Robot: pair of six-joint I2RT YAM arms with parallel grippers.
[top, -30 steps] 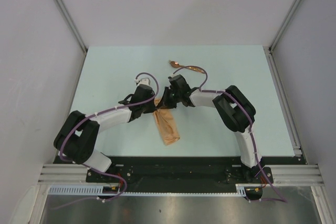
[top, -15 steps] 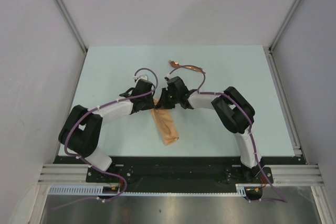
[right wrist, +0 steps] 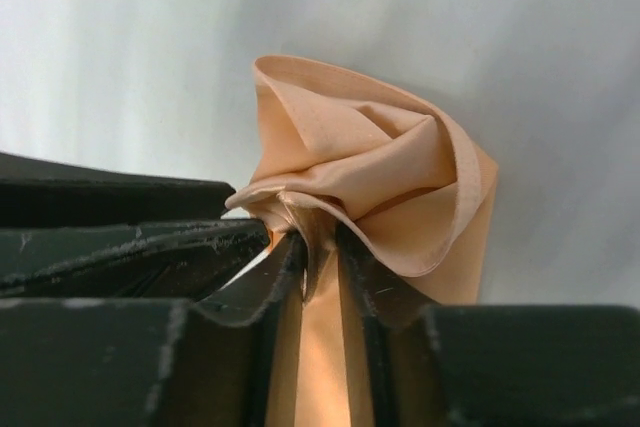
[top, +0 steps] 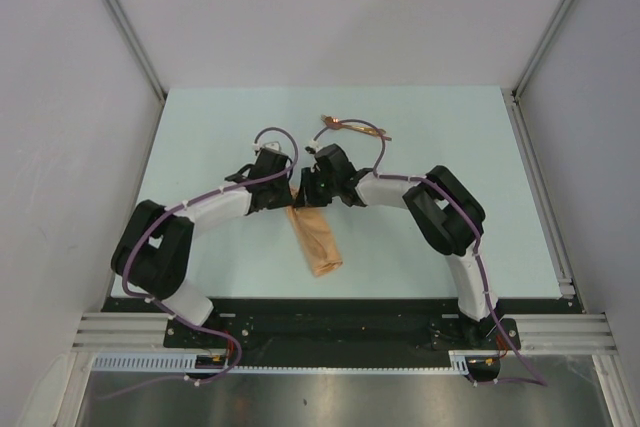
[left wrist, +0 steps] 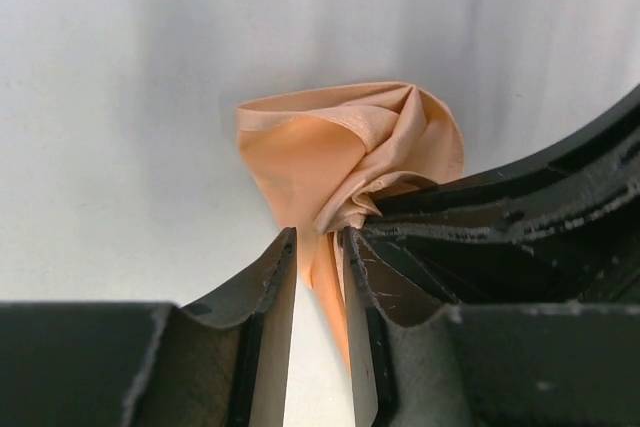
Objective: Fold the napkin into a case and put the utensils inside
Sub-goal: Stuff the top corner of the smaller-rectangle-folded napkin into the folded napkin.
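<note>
The peach-orange napkin (top: 315, 240) lies as a narrow folded strip in the middle of the table, and its far end is bunched up between the two grippers. My left gripper (top: 289, 192) grips that end from the left. In the left wrist view (left wrist: 318, 239) the cloth (left wrist: 345, 147) passes between its nearly closed fingertips. My right gripper (top: 306, 190) meets it from the right. In the right wrist view (right wrist: 320, 237) it is pinched on the crumpled cloth (right wrist: 370, 162). The copper-gold utensils (top: 352, 127) lie on the table just beyond the grippers.
The pale green table (top: 220, 127) is bounded by grey walls on the left, right and back. A metal rail (top: 540, 187) runs along its right edge. The arm bases stand on the black bar (top: 330, 322) at the near edge.
Both grippers, with the napkin's bunched end in them, have barely moved. The left arm's elbow is in about the same place. The utensils have not moved.
</note>
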